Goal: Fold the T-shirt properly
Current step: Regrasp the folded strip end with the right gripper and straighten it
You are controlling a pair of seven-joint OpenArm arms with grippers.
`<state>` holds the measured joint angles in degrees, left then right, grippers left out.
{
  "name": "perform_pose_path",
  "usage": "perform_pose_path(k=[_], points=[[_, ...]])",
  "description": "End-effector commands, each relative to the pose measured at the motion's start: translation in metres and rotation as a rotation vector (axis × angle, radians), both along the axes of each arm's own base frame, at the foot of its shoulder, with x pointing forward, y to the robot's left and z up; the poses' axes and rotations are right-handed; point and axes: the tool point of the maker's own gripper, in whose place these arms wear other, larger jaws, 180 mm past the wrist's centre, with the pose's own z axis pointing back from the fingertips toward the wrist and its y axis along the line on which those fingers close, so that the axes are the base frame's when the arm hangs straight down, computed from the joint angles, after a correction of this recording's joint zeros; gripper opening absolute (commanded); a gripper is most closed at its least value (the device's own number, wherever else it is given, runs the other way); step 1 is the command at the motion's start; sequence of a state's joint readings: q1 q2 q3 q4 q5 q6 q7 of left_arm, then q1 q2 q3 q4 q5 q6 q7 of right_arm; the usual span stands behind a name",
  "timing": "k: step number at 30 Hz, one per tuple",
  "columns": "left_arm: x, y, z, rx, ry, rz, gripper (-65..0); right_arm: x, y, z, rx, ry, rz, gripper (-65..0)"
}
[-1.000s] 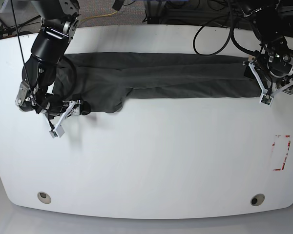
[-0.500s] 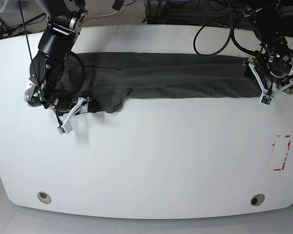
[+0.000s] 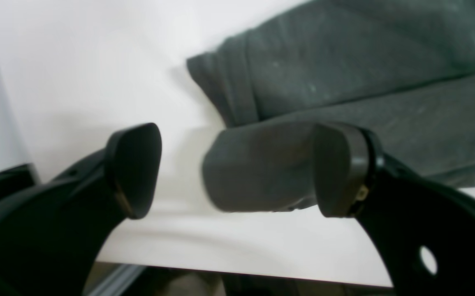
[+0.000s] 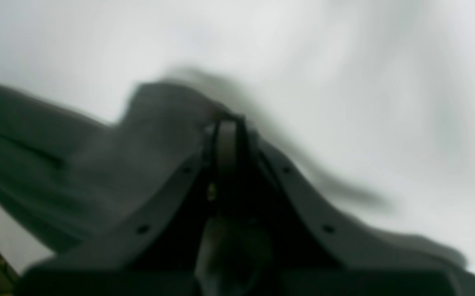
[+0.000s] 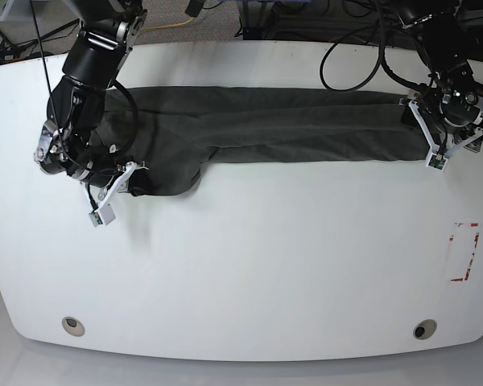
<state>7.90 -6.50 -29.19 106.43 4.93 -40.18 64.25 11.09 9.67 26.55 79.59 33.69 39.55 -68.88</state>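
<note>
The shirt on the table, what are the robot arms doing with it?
They're folding it. The T-shirt lies in a long band across the white table, already folded lengthwise. The right gripper has pinched shut on the shirt at one end. The left gripper waits open at the other end, with a bit of cloth between its fingers, not squeezed yet.

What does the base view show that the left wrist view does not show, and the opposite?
Only the base view shows the whole T-shirt folded into a long band across the white table, the right gripper at its other end, and a red mark on the table.

Only the left wrist view shows the left gripper from close: its jaws stand apart, with a hemmed corner of the shirt lying between them.

Both show the dark shirt, the white table and the left gripper at the shirt's end.
</note>
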Motion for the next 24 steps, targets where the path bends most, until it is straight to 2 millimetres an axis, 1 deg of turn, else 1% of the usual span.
perform_pose_path(k=[1,2,4,6,8,10,11,12,14,17,19,22,24], points=[[0.000,0.010,-0.004,0.006,0.017,0.007,-13.3,0.006,-0.002,0.030,-0.004,-0.090,0.023,-65.0],[-0.001,0.011,-0.008,0.000,0.028,0.009,-13.3,0.004,-0.003,0.035,-0.005,-0.103,0.029,-65.0],[-0.003,0.013,-0.011,-0.005,0.036,0.017,-13.3,-0.006,-0.009,0.036,-0.014,-0.101,0.038,-65.0],[-0.002,0.012,-0.011,-0.009,0.029,0.014,-13.3,-0.014,-0.011,0.039,-0.001,-0.109,0.046,-65.0],[0.000,0.010,-0.010,-0.015,0.010,0.005,-13.3,-0.025,-0.007,0.043,0.041,-0.124,0.060,-65.0],[-0.002,0.011,-0.011,-0.013,0.012,0.001,-13.3,-0.034,-0.004,0.045,0.066,-0.130,0.067,-65.0],[-0.003,0.010,-0.013,-0.014,0.017,-0.004,-13.3,-0.040,-0.009,0.045,0.061,-0.129,0.056,-65.0],[-0.004,0.010,-0.013,-0.013,0.017,-0.004,-13.3,-0.045,-0.015,0.044,0.044,-0.124,0.049,-65.0],[-0.005,0.010,-0.013,-0.013,0.019,-0.004,-13.3,-0.055,-0.021,0.040,0.027,-0.102,0.040,-65.0],[-0.005,0.015,-0.012,-0.001,0.022,-0.004,-13.3,-0.069,-0.023,0.029,0.022,-0.058,0.039,-65.0],[-0.005,0.020,-0.011,0.011,0.028,-0.006,-13.3,-0.074,-0.025,0.025,0.017,-0.044,0.037,-65.0],[-0.005,0.020,-0.011,0.010,0.029,-0.005,-13.3,-0.079,-0.029,0.022,0.012,-0.031,0.028,-65.0],[-0.006,0.020,-0.011,0.012,0.029,-0.004,-13.3,-0.085,-0.039,0.020,0.004,-0.021,-0.002,-64.0]])
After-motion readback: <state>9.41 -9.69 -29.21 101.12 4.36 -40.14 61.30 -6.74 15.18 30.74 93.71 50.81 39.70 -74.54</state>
